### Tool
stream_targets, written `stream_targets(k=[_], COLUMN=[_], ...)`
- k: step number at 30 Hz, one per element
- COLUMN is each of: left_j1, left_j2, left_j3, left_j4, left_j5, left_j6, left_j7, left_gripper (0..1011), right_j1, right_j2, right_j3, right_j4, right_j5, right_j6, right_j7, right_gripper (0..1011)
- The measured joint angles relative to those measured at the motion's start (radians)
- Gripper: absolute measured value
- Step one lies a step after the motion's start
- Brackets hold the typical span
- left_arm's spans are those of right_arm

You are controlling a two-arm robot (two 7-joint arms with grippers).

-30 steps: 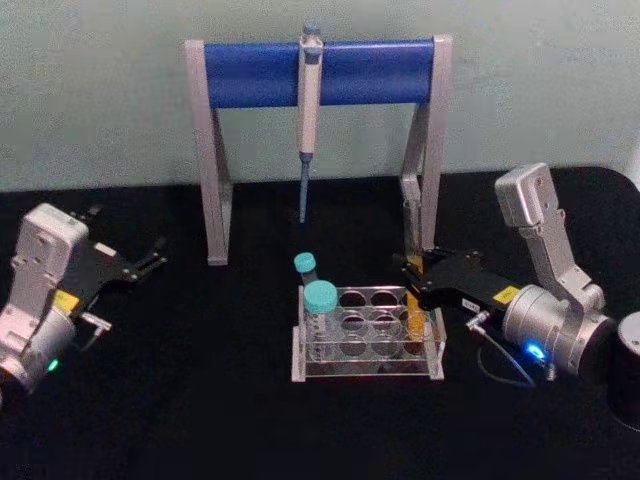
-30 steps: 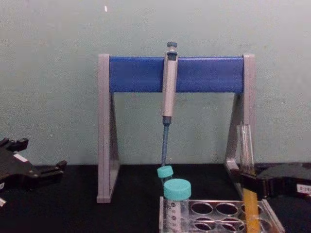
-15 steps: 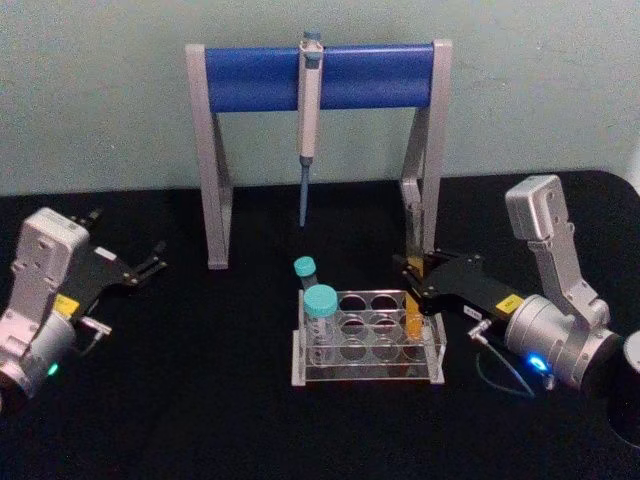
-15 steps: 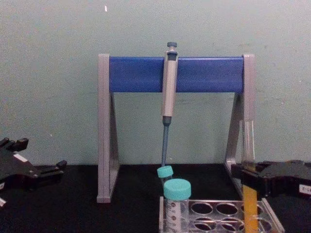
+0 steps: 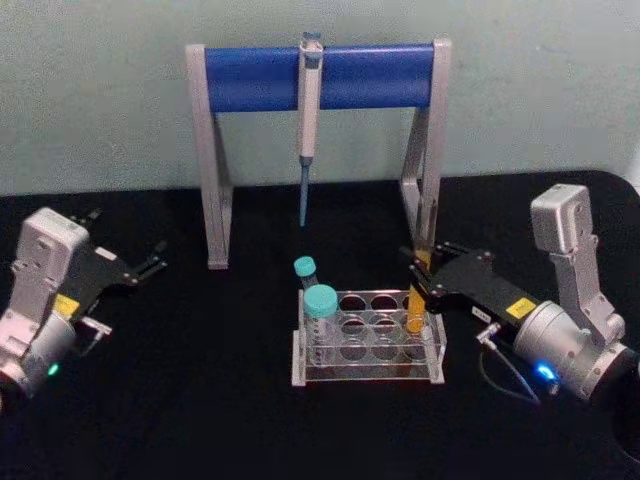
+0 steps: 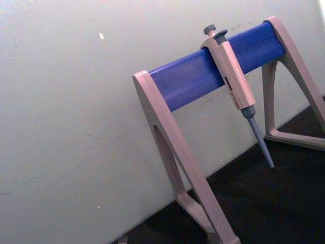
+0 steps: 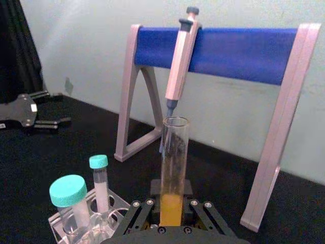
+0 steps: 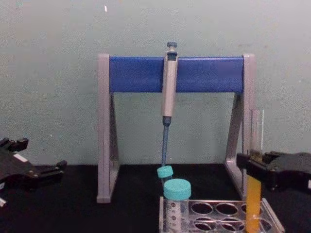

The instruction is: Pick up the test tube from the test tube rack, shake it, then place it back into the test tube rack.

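The test tube (image 5: 414, 305) is a thin clear glass tube with orange-yellow liquid in its lower part. It stands upright, and my right gripper (image 5: 421, 285) is shut on it at the upper part of the liquid. Its round bottom hangs at the right-hand column of holes of the clear test tube rack (image 5: 368, 372). In the chest view the test tube (image 8: 253, 201) dips to the top plate of the rack (image 8: 221, 211), under the right gripper (image 8: 254, 171). The right wrist view shows the test tube (image 7: 173, 162) between the black fingers (image 7: 139, 211). My left gripper (image 5: 135, 245) is parked open at the far left.
Two teal-capped tubes (image 5: 320, 300) stand in the rack's left column. Behind the rack rises a grey-and-blue pipette stand (image 5: 250, 78) with a pipette (image 5: 308, 110) hanging from its bar. The stand's right leg (image 5: 422, 190) is close behind the held tube. The table is black.
My right gripper has lifted the test tube upward and drawn slightly to the right. The left arm has stayed parked.
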Motion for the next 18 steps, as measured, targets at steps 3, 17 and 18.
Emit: stream_targets(k=[3,17,18], left_j1=[0.000,0.000,0.000], left_j2=[0.000,0.000,0.000], left_j3=[0.000,0.000,0.000], left_j4=[0.000,0.000,0.000], left_j5=[0.000,0.000,0.000], left_j6=[0.000,0.000,0.000], left_j7=[0.000,0.000,0.000], left_gripper=[1002,1001,1001], right_j1=[-0.008,-0.034,-0.033], right_j2=[0.001,0.020,0.021], right_j3=[0.006,0.043,0.045], right_j4=[-0.010,-0.101,-0.108], right_j5=[0.000,-0.004,-0.001], right_j6=[-0.014,-0.035,-0.036], right_j7=[0.001,0.002,0.005], right_gripper=[232,232,232])
